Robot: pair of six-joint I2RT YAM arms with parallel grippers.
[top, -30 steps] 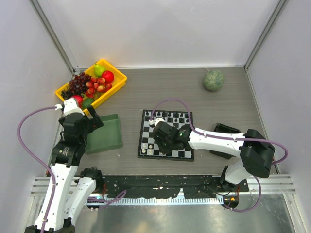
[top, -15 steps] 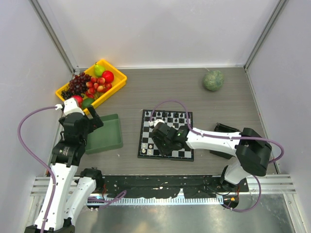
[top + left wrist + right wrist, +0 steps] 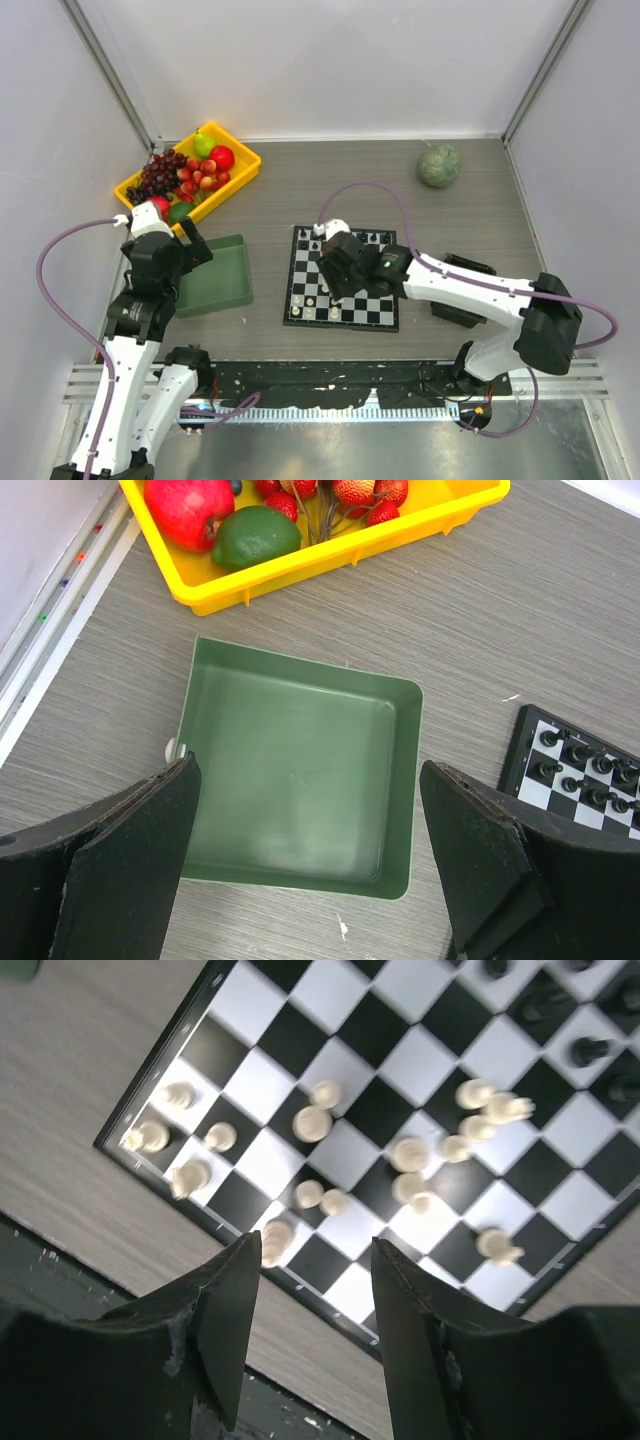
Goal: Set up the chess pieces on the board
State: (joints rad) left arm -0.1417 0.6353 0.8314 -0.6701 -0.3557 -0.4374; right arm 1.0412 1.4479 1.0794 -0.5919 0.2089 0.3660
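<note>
The board (image 3: pixel 301 264) lies mid-table, partly under my right arm. Several cream-white chess pieces (image 3: pixel 312 1122) stand scattered on its near half in the right wrist view. Black chess pieces (image 3: pixel 590 1052) line the far rows. My right gripper (image 3: pixel 312 1290) hangs open and empty above the board's near edge; in the top view it (image 3: pixel 345 283) is over the board's middle. My left gripper (image 3: pixel 305 865) is open and empty above the green tray (image 3: pixel 411 780), away from the board, whose corner (image 3: pixel 578 772) shows at the right of the left wrist view.
A yellow bin (image 3: pixel 243 172) of fruit stands at the far left, the green tray (image 3: pixel 240 272) just in front of it. A green round object (image 3: pixel 439 165) lies at the far right. A black flat object (image 3: pixel 468 266) lies right of the board under my right arm.
My right gripper has risen and drawn back from the board's near-left part toward its middle, uncovering white pieces there. The left arm has not moved.
</note>
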